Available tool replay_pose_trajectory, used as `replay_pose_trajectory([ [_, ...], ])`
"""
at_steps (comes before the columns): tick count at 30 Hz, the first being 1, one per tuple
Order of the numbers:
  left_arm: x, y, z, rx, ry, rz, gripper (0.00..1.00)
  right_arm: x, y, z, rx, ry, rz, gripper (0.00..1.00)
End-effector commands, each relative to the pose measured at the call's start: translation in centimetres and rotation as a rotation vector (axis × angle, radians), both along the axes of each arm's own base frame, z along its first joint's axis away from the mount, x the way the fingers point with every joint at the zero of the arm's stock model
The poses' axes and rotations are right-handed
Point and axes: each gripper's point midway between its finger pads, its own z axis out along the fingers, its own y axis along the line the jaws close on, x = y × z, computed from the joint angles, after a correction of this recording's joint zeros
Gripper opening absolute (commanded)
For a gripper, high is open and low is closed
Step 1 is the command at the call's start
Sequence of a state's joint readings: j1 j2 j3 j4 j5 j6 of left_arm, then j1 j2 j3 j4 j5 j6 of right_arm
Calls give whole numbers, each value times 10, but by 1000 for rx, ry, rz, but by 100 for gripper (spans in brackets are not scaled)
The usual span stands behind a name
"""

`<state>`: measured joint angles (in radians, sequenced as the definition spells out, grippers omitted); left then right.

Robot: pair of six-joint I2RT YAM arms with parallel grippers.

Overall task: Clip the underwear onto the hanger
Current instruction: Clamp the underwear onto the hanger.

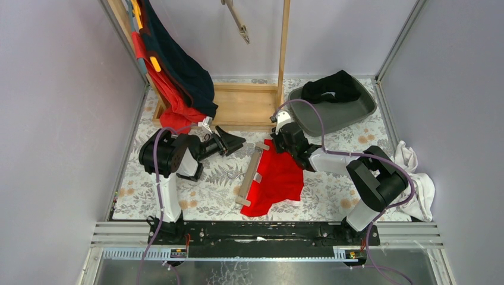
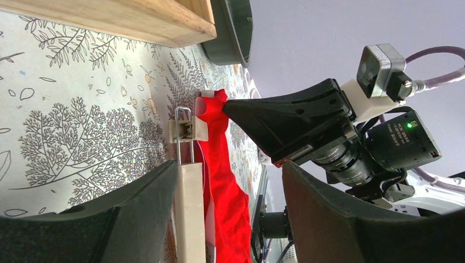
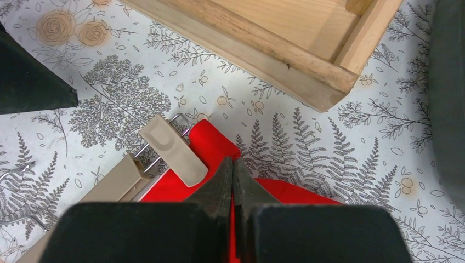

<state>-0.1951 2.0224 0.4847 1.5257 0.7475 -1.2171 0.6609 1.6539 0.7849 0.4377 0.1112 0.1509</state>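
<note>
Nearest your arm bases, the red underwear (image 1: 279,178) lies spread on the table (image 1: 324,193). The hanger (image 1: 249,175) lies along its left edge, and the bar touches the fabric. Your right end effector (image 3: 234,164) is at the garment's far edge. It is closed, with the fabric's top corner pinched between its tips, just beside the hanger's far clip (image 3: 173,149). Your left end effector (image 1: 238,142) sits to the left of that clip with its jaws spread and nothing between them. It points toward the hanger's far end, near it but not touching. Beyond both stands the wooden rack base (image 1: 243,104), with red and dark clothes (image 1: 178,71) hanging at its left side. At the far right, a grey tray (image 1: 345,110) holds a black garment (image 1: 330,88).
</note>
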Motion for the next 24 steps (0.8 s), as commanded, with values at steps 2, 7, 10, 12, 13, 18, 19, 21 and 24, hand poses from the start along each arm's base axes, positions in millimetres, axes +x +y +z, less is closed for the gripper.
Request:
replay_pose_trajectory([
  [2, 0, 1, 5, 14, -48, 3, 69, 13, -16, 9, -14, -27, -82, 0],
  [7, 2, 2, 3, 41, -50, 11, 69, 13, -29, 2, -23, 8, -113, 0],
  [10, 3, 2, 2, 49, -48, 15, 69, 14, -25, 1, -20, 22, -99, 29],
  [12, 3, 2, 2, 48, -49, 16, 69, 15, -21, 3, -10, 24, -81, 54],
  [13, 2, 2, 2, 48, -50, 13, 69, 15, -19, 4, -3, 24, -73, 58],
  [18, 3, 3, 2, 48, -49, 14, 69, 21, -12, 0, -10, 57, -39, 66],
  [19, 3, 3, 3, 47, -51, 15, 69, 22, -10, -3, -15, 68, -35, 66],
  [21, 3, 3, 3, 47, -51, 15, 69, 27, -10, -6, -17, 80, -40, 66],
  [24, 2, 3, 2, 47, -50, 14, 69, 36, -9, -11, 6, 105, -44, 66],
])
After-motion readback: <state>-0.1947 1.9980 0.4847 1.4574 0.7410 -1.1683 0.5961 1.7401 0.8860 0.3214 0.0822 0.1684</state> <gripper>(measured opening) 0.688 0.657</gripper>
